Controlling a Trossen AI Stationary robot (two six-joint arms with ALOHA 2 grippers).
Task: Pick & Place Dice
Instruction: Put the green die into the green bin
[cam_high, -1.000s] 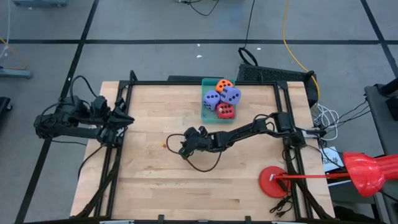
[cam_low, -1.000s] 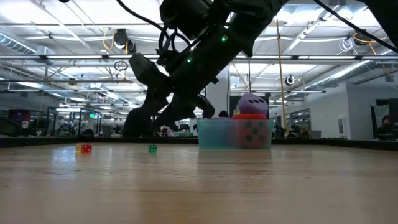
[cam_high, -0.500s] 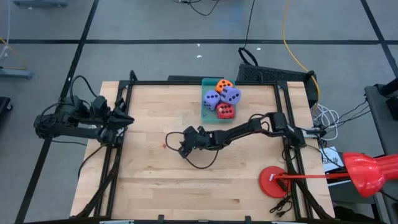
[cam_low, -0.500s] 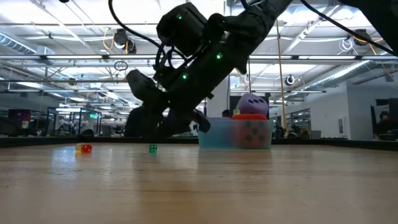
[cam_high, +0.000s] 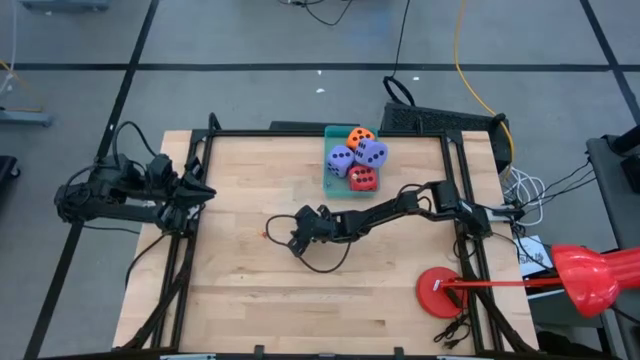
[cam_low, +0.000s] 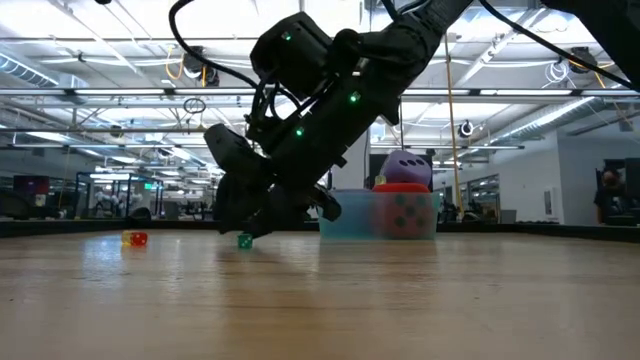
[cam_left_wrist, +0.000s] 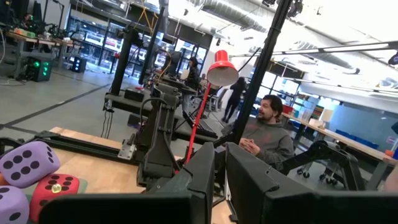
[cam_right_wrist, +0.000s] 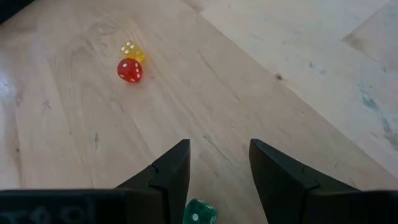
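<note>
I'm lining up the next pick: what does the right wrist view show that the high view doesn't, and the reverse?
Only the right wrist view resolves the small yellow die beside the small red die, and the open fingers above the green die. Only the high view shows the teal tray holding four big dice, and the left gripper waiting at the table's left edge. Both show the wooden table.

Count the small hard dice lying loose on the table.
3. A green die sits between the open fingers of the right tool. A red die and a yellow die lie touching, farther out on the bare wood. Others may be hidden under the arm.
</note>
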